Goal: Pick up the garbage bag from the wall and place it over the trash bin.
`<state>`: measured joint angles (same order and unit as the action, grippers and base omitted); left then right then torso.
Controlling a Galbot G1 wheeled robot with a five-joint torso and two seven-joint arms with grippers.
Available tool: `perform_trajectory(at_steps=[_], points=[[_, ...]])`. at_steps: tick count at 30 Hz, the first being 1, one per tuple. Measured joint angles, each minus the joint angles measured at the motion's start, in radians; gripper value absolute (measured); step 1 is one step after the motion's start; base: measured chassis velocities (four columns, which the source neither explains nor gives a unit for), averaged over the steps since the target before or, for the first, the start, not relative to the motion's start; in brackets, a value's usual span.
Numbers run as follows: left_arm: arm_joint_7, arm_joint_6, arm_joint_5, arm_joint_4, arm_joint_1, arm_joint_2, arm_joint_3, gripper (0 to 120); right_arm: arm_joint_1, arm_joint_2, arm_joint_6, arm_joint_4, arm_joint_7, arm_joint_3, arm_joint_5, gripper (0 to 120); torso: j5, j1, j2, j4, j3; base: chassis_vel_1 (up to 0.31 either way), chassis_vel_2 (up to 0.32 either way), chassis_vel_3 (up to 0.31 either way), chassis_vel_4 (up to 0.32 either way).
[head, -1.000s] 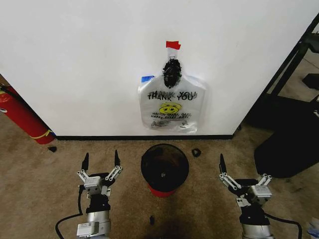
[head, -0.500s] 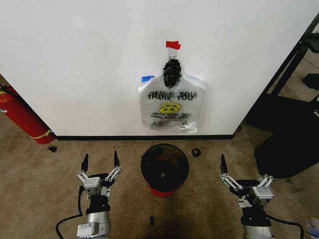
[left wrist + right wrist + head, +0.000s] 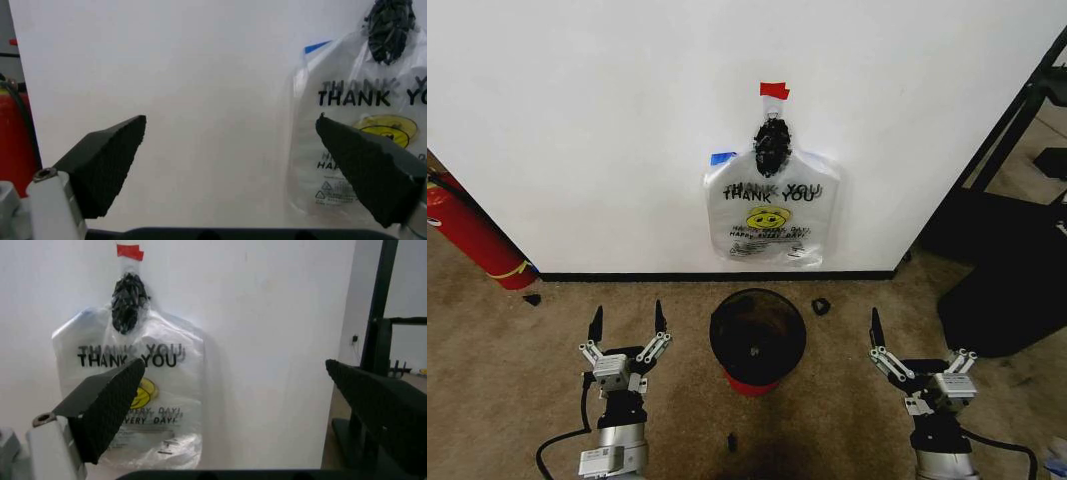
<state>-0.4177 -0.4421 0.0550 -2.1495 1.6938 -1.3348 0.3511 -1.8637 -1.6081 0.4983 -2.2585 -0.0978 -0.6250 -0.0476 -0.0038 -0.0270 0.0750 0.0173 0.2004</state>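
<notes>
Bag (image 3: pixel 772 212) unmoved on wall; right hand (image 3: pixel 919 336) slightly higher.

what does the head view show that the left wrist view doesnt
Head view alone: the trash bin on the carpet below the bag, the red tape above the bag's knot, and the right gripper, open. Left wrist view alone: a close look at the left gripper's black finger pads. Both: the garbage bag hanging on the wall, the red fire extinguisher, and the open left gripper.
</notes>
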Motion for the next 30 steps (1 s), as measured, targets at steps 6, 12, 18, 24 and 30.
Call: perform_trajectory(at_steps=[6,12,18,24,30], points=[[0.000,0.000,0.002,-0.001,0.003,-0.003,0.001,100,-0.002,0.000,0.001,-0.003,-0.004,-0.001,-0.003,100,0.0000,0.000,0.000,0.0000,0.000,0.000,0.000,0.000,0.000],[0.000,0.000,0.002,-0.005,0.001,-0.002,0.003,100,0.000,0.000,0.001,-0.004,-0.005,0.000,-0.006,100,0.0000,0.000,0.000,0.0000,0.000,0.000,0.000,0.000,0.000],[0.000,0.000,0.002,-0.006,0.001,0.003,0.005,100,0.005,0.000,-0.008,-0.003,-0.005,0.001,-0.008,100,0.0000,0.000,0.000,0.0000,0.000,0.000,0.000,0.000,0.000],[0.001,0.002,0.002,-0.005,-0.002,0.003,0.004,100,0.011,0.005,-0.026,-0.003,-0.005,0.002,-0.017,100,0.0000,0.000,0.000,0.0000,0.000,0.000,0.000,0.000,0.000],[0.002,0.009,0.002,-0.003,-0.008,0.003,-0.002,100,0.008,0.052,-0.118,-0.046,0.016,0.042,-0.142,100,0.0000,0.000,0.000,0.0000,0.000,0.000,0.000,0.000,0.000]])
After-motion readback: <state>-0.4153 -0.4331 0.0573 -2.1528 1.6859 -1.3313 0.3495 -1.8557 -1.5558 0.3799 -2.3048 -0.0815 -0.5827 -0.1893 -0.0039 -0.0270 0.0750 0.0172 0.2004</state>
